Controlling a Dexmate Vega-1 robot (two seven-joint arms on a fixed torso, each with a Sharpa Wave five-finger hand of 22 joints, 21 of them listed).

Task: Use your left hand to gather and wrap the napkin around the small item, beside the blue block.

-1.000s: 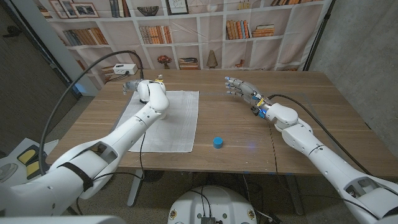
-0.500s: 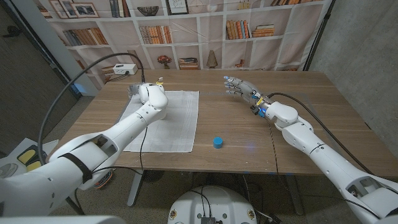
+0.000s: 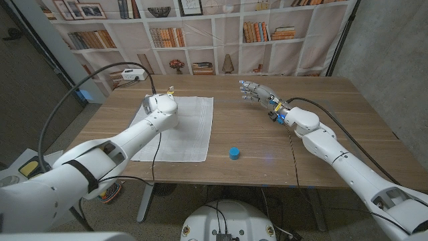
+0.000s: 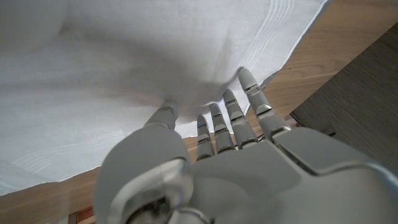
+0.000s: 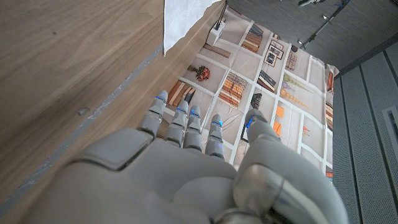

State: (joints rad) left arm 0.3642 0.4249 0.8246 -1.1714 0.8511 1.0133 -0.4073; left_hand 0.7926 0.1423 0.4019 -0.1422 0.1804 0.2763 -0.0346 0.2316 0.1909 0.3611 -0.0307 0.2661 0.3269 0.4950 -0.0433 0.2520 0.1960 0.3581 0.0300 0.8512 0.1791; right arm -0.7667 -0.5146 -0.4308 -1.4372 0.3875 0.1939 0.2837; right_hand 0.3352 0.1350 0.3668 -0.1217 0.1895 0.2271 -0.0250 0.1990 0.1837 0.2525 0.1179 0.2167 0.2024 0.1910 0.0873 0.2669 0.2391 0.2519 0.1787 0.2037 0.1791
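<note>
A white napkin (image 3: 182,127) lies spread out on the left half of the wooden table (image 3: 334,114). My left hand (image 3: 160,102) is at its far left corner, and its fingertips (image 4: 231,106) touch the cloth (image 4: 124,81) just inside the hem without holding anything. The cloth rises slightly ahead of the fingers; I cannot tell what lies under it. A small blue block (image 3: 234,152) stands on bare wood to the right of the napkin's near corner. My right hand (image 3: 257,92) hovers over the far middle of the table, fingers spread, empty.
A white box (image 3: 135,73) with a black cable sits at the table's far left corner. A bookshelf backdrop (image 3: 200,33) stands behind the table. Bare wood (image 5: 56,68) stretches between the napkin and my right hand.
My left hand has come down onto the napkin's far left corner. The right hand has barely moved.
</note>
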